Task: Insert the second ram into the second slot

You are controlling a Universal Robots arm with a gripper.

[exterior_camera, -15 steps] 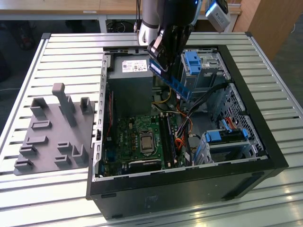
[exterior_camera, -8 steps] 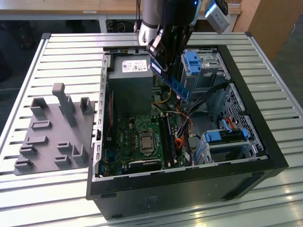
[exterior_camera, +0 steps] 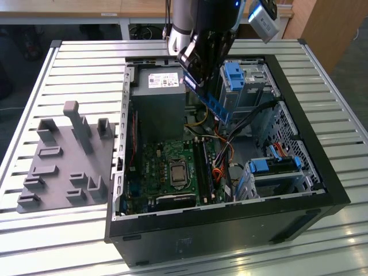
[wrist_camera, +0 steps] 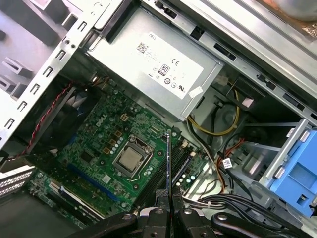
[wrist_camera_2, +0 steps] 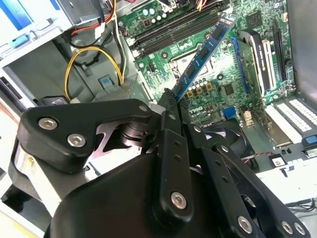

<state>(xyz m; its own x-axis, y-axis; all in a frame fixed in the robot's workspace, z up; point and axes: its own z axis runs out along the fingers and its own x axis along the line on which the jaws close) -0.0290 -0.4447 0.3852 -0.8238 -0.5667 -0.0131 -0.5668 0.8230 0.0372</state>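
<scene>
Gripper: the black metal gripper (exterior_camera: 194, 79) hangs over the open black tower computer case (exterior_camera: 322, 178).
Jaws: closed tight on one end of the second ram, a finger against each flat face.
Second ram: a long thin blue circuit-board stick with dark chips (wrist_camera_2: 203, 54), held tilted in the air above the board and not seated.
Slots: long black memory slots (wrist_camera_2: 178, 29) on the green motherboard (wrist_camera: 99, 148), beside the square silver processor (wrist_camera: 130, 158).
Power supply: a grey metal box with a white label (wrist_camera: 158, 64), near the gripper.
Table: slatted silver metal (exterior_camera: 75, 57), which the case lies on, on its side.
Aside: a grey moulded fixture (exterior_camera: 63, 167), on the exterior view's left of the case.
</scene>
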